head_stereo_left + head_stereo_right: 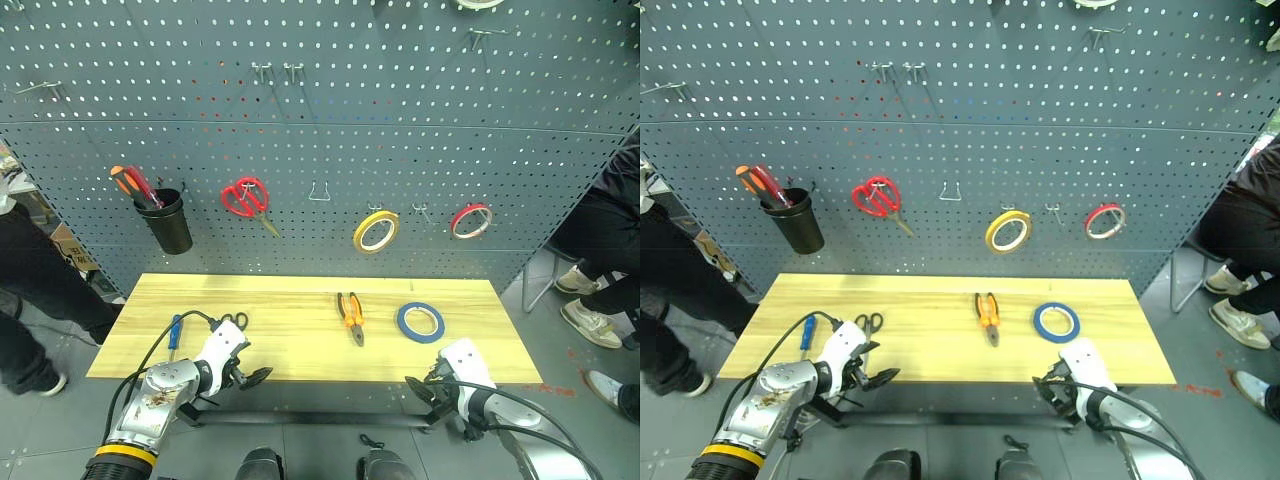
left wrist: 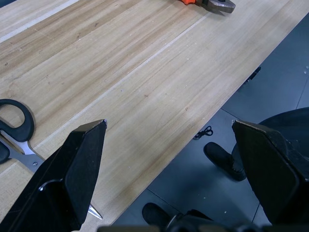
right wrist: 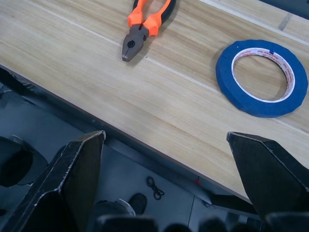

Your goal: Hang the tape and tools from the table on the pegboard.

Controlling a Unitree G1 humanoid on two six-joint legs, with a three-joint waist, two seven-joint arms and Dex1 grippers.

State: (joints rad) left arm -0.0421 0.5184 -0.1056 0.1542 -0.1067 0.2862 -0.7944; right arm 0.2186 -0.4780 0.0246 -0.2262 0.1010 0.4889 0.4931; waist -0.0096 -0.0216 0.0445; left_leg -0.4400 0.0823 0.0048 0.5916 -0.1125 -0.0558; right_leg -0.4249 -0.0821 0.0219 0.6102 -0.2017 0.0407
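On the light wooden table (image 1: pixel 290 300) lie the blue tape (image 1: pixel 402 322) at the right, the orange-and-black pliers (image 1: pixel 350 315) in the middle, the black-handled scissors (image 1: pixel 236 320) and the blue-handled screwdriver (image 1: pixel 174 333) at the left. The pegboard (image 1: pixel 320 120) stands behind the table. My left gripper (image 1: pixel 248 380) hovers open at the front edge, just in front of the scissors (image 2: pixel 17 130). My right gripper (image 1: pixel 425 390) is open too, off the front edge, short of the tape (image 3: pixel 227 79) and the pliers (image 3: pixel 147 21). Both hold nothing.
On the pegboard hang a black cup (image 1: pixel 172 225) with red-handled screwdrivers, red scissors (image 1: pixel 245 198), a yellow ring (image 1: pixel 360 235) and a red ring (image 1: pixel 455 222). Bare hooks (image 1: pixel 319 192) sit between them and higher up (image 1: pixel 262 72). People stand at the left (image 1: pixel 25 300) and right (image 1: pixel 600 230).
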